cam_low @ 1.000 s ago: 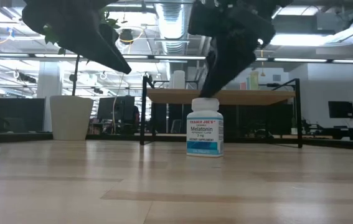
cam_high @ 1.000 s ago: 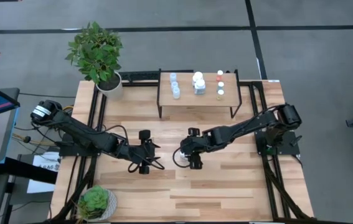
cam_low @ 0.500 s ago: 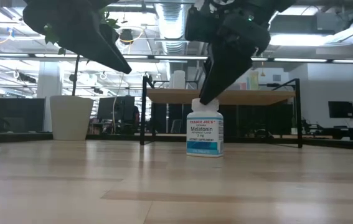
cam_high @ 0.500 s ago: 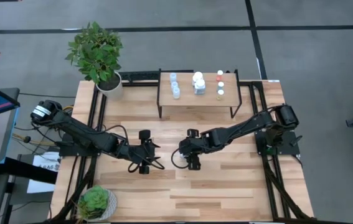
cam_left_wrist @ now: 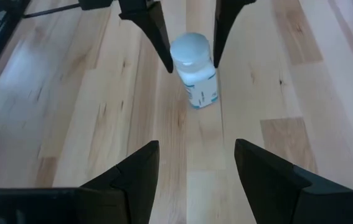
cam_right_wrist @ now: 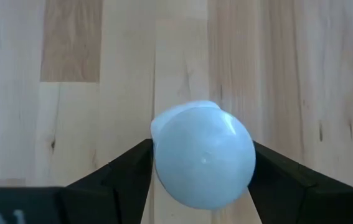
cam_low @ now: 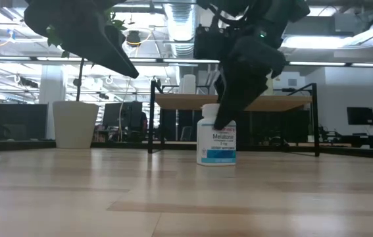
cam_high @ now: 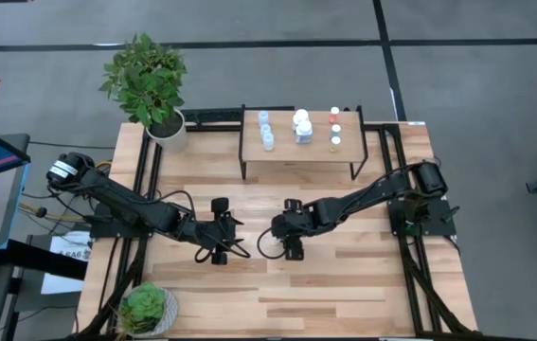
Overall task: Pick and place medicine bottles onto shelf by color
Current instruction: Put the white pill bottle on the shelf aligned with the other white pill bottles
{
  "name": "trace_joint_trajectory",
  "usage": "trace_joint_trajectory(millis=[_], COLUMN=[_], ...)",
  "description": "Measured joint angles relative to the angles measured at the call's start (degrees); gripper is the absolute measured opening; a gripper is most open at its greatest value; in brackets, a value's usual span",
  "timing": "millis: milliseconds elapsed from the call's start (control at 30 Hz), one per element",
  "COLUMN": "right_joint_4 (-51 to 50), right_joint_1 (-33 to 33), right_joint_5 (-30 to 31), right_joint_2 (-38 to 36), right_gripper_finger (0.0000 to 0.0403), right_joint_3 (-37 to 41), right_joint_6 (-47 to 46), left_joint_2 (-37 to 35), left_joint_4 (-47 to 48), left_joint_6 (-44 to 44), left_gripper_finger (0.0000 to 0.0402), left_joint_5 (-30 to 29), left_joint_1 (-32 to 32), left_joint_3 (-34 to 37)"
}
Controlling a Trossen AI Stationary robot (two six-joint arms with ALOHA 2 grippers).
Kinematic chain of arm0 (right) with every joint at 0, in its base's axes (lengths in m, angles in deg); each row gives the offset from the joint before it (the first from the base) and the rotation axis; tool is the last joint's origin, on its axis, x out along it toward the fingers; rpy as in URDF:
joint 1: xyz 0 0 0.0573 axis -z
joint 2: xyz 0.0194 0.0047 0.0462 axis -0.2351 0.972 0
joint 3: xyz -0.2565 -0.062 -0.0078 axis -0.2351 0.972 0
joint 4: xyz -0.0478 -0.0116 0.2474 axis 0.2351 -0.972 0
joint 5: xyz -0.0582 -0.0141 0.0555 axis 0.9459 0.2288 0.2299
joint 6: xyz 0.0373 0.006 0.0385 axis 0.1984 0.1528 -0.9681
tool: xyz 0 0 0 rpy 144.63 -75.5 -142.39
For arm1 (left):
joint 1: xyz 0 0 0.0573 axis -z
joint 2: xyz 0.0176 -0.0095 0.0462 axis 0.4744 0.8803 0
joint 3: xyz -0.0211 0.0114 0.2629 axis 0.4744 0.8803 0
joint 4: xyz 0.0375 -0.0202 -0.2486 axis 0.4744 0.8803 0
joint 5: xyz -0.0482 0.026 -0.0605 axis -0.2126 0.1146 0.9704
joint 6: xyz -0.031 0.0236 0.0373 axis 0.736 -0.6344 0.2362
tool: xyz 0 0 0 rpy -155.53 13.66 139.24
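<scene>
Bottle [cam_low: 216, 143] judged light, rigid, smooth-sided; best taken below cap; straddled by spread, unclenched right gripper [cam_right_wrist: 202, 171]; left gripper [cam_left_wrist: 195, 165] parked empty, jaws apart.

Open-plan office or lab: ceiling ducts [cam_low: 183, 20], monitors [cam_low: 360, 116], desks beyond

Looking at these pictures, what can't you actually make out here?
- Whether the right gripper already touches the white bottle: in the right wrist view the cap fills the gap between the jaws.
- The bottle in the high view: the right arm covers it.
- Labels on the small bottles on the shelf: too small in the high view.
- The bottle's upper label in the low view: the gripper hides it.
</scene>
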Motion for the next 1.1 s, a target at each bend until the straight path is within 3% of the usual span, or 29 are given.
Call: trace_joint_trajectory(millis=[500,667,1100], right_joint_4=[-3.2,-14.1,-43.7], right_joint_1=[0.1,1.6,12.2], right_joint_5=[-0.2,-0.2,0.0], right_joint_2=[-0.3,-0.3,-0.3], right_gripper_finger=[0.0193,0.0171,0.0169], right_joint_3=[-2.2,-10.2,-37.5], right_joint_6=[2.6,4.4,12.2], left_joint_2=[0.0,0.0,0.0], left_joint_4=[0.3,0.3,-0.7], left_joint_6=[0.0,0.0,0.0], left_gripper_finger=[0.0199,0.0199,0.0199], left_joint_5=[0.0,0.0,0.0], left_joint_1=[0.0,0.0,0.0], left_joint_3=[0.0,0.0,0.0])
